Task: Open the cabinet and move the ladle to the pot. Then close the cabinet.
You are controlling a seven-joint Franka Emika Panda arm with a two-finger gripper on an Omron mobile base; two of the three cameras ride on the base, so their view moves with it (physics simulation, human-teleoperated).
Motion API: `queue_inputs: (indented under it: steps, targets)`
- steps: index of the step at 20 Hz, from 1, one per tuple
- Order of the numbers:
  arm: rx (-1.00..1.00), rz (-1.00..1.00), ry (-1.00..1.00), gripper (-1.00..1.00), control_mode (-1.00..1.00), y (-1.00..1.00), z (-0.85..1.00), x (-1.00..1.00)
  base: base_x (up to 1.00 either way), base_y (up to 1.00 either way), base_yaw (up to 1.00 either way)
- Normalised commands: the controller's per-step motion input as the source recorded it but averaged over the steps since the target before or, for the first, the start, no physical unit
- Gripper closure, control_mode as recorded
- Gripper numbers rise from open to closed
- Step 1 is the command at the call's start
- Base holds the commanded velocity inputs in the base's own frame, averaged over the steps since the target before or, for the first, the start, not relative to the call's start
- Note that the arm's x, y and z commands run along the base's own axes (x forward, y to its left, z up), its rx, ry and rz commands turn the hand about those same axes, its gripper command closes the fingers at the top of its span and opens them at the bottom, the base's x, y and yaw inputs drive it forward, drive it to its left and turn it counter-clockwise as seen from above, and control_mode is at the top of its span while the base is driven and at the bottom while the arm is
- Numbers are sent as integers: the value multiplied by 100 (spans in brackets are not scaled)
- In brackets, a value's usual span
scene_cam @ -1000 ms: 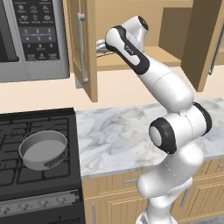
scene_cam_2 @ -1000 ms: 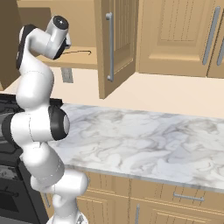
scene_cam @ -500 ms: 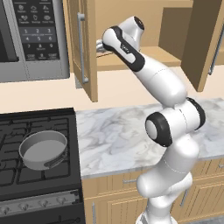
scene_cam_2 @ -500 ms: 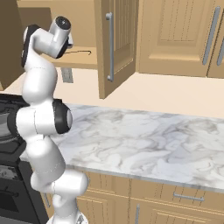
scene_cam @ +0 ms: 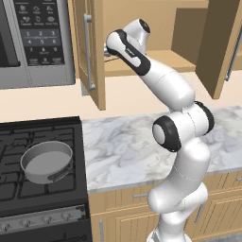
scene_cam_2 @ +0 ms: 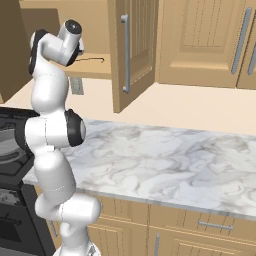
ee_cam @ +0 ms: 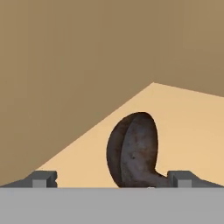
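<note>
The ladle (ee_cam: 133, 151) lies on the open cabinet's (scene_cam: 90, 61) shelf, its dark bowl between the spread fingertips of the gripper (ee_cam: 113, 178), not yet clasped. Over the last second the hand has pressed a little further into the cabinet, so closing on the ladle looks next. The pot (scene_cam: 46, 162) waits on the stove (scene_cam: 28, 198), well below.
</note>
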Motion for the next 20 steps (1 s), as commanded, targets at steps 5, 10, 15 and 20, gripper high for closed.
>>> queue_inputs:
  steps: [5, 10, 15, 20]
  targets:
    - [-2, 0, 0, -100, -100, 23, -3, 21, 0, 0, 0]
    - [-2, 0, 0, -100, -100, 15, -3, 26, 0, 0, 0]
    - [-3, 0, 0, -100, -100, 7, -3, 28, 0, 0, 0]
    - [-3, 0, 0, 100, -100, 10, -7, 16, 0, 0, 0]
